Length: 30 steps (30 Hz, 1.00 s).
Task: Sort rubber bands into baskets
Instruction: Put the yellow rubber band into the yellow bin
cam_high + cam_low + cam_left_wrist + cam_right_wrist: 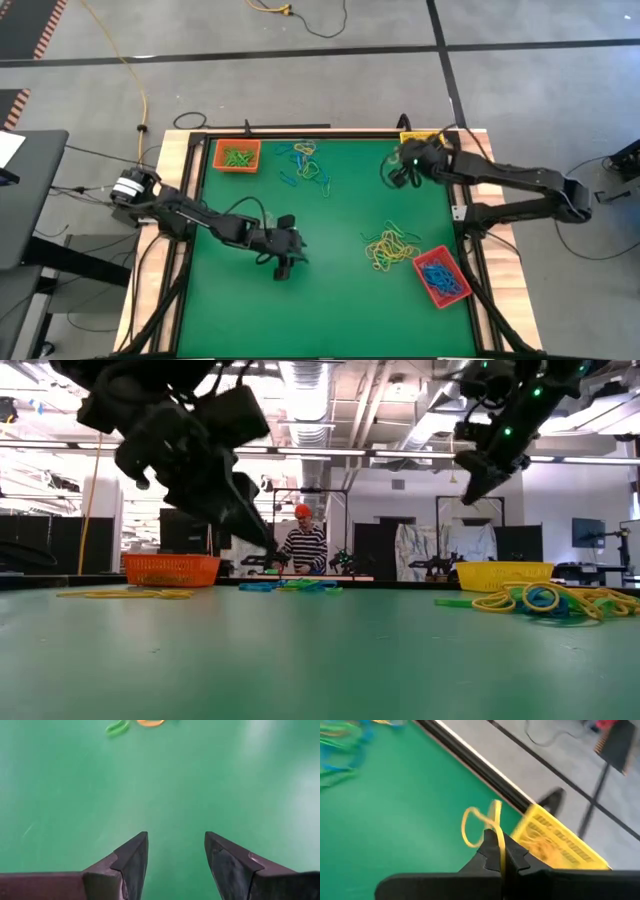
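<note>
My right gripper (400, 172) hangs above the table's far right part, next to the yellow basket (560, 842), shut on a yellow rubber band (476, 826). My left gripper (176, 845) stands open low over bare green table at the near left, nothing between its fingers. The orange basket (237, 156) with green bands rests at the far left. The red basket (441, 276) with blue bands rests at the near right. Loose rubber bands lie in a mixed pile (305, 165) at the far middle and a mostly yellow pile (392, 247) beside the red basket. My right gripper pinches the yellow rubber band between its two fingertips, at one stretch of the loop (498, 840). The fingers slant downward. The rest of the loop sticks out beyond the fingertips, lifted clear of the table.
A black frame (470, 755) edges the green table, with wooden borders outside it. A green band (117, 727) and a yellow one (150, 722) lie ahead of my left gripper. A person (303, 545) stands in the room beyond the far edge. The table's middle is bare.
</note>
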Tool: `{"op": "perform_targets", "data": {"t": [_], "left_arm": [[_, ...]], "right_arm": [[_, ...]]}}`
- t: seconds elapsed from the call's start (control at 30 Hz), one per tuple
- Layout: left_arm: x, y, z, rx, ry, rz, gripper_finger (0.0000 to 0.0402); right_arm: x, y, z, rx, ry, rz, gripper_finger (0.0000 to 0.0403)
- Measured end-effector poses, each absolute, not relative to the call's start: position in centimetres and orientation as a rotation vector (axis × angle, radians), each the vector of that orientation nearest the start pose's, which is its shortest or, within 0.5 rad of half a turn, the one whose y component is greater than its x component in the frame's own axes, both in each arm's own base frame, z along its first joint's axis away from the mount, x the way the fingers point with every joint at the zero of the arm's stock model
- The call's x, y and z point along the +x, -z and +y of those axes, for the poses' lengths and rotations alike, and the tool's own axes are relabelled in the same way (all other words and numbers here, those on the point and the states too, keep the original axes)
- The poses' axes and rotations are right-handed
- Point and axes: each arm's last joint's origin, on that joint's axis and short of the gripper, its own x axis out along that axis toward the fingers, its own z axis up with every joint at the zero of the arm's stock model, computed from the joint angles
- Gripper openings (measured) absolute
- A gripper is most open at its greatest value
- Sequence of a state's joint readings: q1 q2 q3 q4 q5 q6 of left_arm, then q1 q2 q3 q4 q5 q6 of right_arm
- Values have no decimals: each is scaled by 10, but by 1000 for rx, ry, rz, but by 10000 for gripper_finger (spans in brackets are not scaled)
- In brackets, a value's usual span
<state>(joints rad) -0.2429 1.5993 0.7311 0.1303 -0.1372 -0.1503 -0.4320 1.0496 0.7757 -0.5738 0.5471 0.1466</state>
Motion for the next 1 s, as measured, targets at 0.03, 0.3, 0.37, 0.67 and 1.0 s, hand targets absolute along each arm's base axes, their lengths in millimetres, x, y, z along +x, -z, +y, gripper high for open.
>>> {"op": "perform_targets", "data": {"t": [0.03, 0.3, 0.37, 0.67, 1.0], "left_arm": [[295, -156, -72, 3, 60, 713, 185], [294, -161, -94, 25, 137, 643, 185], [293, -161, -97, 27, 144, 637, 185], [293, -163, -99, 26, 150, 618, 185], [293, -163, -99, 26, 150, 617, 185]], "right_arm": [[173, -254, -103, 79, 1003, 825, 13], [147, -246, -146, 184, 1136, 904, 14], [142, -243, -154, 217, 1153, 918, 14], [131, -222, -185, 315, 1170, 1003, 15], [138, -197, -208, 378, 1170, 1023, 32]]}}
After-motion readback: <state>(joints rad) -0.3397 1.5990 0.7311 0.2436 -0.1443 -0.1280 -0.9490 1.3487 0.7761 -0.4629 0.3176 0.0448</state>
